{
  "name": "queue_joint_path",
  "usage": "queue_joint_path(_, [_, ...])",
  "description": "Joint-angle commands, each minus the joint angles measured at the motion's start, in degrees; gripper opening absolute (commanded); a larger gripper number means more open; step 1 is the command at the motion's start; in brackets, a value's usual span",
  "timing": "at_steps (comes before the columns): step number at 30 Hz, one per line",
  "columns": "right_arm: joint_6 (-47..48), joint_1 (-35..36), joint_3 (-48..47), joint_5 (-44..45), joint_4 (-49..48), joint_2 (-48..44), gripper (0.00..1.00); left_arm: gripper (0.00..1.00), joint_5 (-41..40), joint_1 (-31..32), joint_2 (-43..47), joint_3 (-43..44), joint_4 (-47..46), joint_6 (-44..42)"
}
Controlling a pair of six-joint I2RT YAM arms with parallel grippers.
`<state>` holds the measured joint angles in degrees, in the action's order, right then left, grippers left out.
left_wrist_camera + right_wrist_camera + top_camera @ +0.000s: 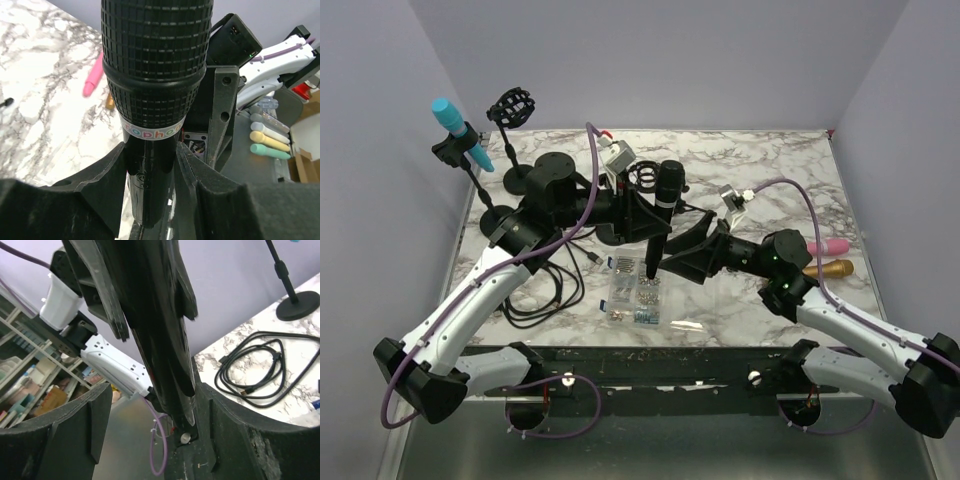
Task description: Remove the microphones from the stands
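Observation:
The black microphone (668, 188) hangs nearly upright above the middle of the table, head up and tail (652, 268) down, clear of any stand. My left gripper (653, 225) is shut on its handle just below the mesh head, seen close in the left wrist view (155, 65) with the fingers (100, 185) pressed on both sides. My right gripper (672, 262) is open around the lower handle (165, 340). The handle lies against one finger (235, 435), with a wide gap to the other. A black ring clip (642, 178) shows just left of the microphone's head.
A cyan microphone (455, 125) sits on a stand at the far left, beside a stand with an empty shock mount (513, 108). A clear box of small parts (632, 292) lies under the microphone. A coiled black cable (545, 285) lies to the left. Pink (825, 247) and gold (830, 268) microphones lie at the right.

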<state>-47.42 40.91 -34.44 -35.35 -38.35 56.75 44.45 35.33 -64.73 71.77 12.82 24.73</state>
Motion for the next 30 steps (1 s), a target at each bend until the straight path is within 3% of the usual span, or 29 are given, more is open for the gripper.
queue_joint_path(1, [-3.3, -0.1, 0.7, -3.2, -11.7, 1.1, 0.70, 0.00, 3.6, 1.2, -1.0, 0.4, -2.2, 1.8])
queue_joint_path(9, [-5.0, 0.0, 1.1, -3.0, -17.5, 5.8, 0.62, 0.00, 3.9, 1.7, -2.4, 0.1, -3.5, 4.7])
queue_joint_path(14, [-4.5, 0.0, 2.0, 3.4, -13.9, 5.3, 0.48, 0.00, 3.0, 2.0, -2.6, 0.4, -2.5, 4.0])
queue_joint_path(16, [-4.5, 0.0, 2.7, 5.8, -13.5, 5.4, 0.33, 0.03, 1.4, 2.0, -3.1, 1.6, -0.4, 3.4])
queue_joint_path(19, [-3.5, -0.1, 2.5, 9.2, -9.5, 5.2, 0.01, 0.43, -2.1, 2.0, -2.9, 2.2, 2.2, 1.5])
queue_joint_path(21, [-3.1, 0.0, 2.7, 9.9, -8.3, 4.8, 0.00, 0.75, -4.5, 2.0, -2.4, 2.6, 3.6, 0.3])
queue_joint_path(22, [-2.6, 0.0, 2.6, 10.1, -7.6, 4.4, 0.00, 0.97, -6.3, 2.0, -2.1, 3.0, 4.8, -0.7])
queue_joint_path(27, [3.8, -0.1, -0.5, 17.7, 9.0, 0.3, 0.00, 0.98, -20.0, 2.0, 1.7, 3.6, 9.6, -5.5])
queue_joint_path(30, [3.9, 0.0, -2.4, 35.5, 25.2, -4.2, 0.00, 0.98, -27.8, 2.0, 4.7, 2.7, 10.1, -6.9])
